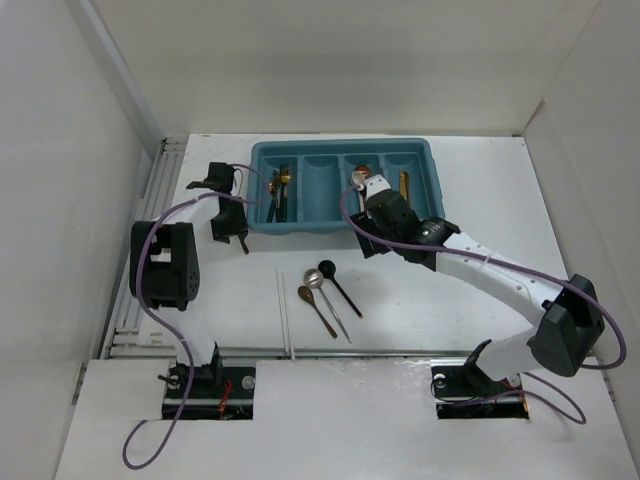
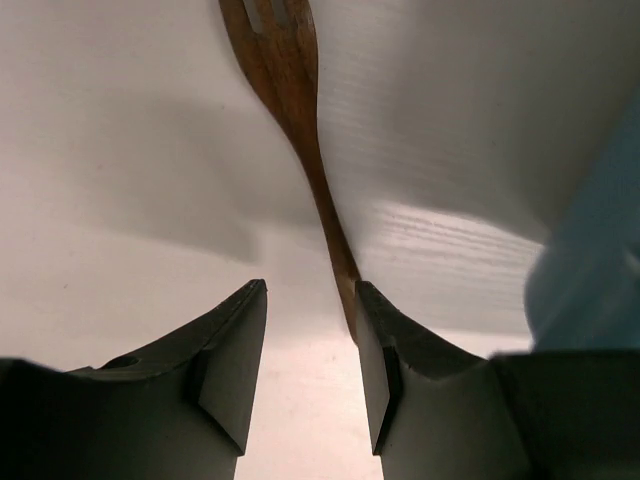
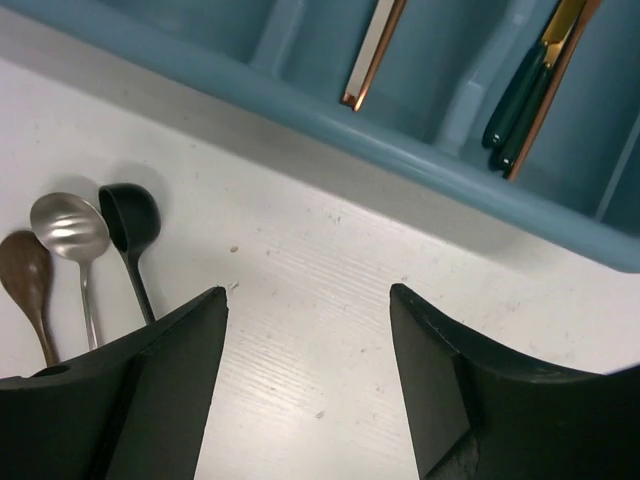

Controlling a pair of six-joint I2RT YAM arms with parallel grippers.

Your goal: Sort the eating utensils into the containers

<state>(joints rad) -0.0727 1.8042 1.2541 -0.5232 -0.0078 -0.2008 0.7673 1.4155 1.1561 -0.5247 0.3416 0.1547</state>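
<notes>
The teal tray (image 1: 340,222) stands at the table's back and holds copper and dark utensils in its leftmost slot (image 1: 280,195) and more in the two right slots. My left gripper (image 1: 232,232) is open, low over the table by the tray's left end. A brown wooden fork (image 2: 300,110) lies there, its handle end beside my right finger (image 2: 385,350), not clamped. My right gripper (image 1: 378,205) is open and empty above the tray's front edge (image 3: 300,105). A black spoon (image 1: 337,283), a silver spoon (image 1: 324,293) and a brown spoon (image 1: 316,307) lie on the table.
Long white chopsticks (image 1: 284,305) lie left of the spoons. The right wrist view shows the three spoon bowls at lower left, with the black one (image 3: 130,212) nearest my fingers, and a cream and copper handle (image 3: 372,50) in the tray. White walls close in on the left and right.
</notes>
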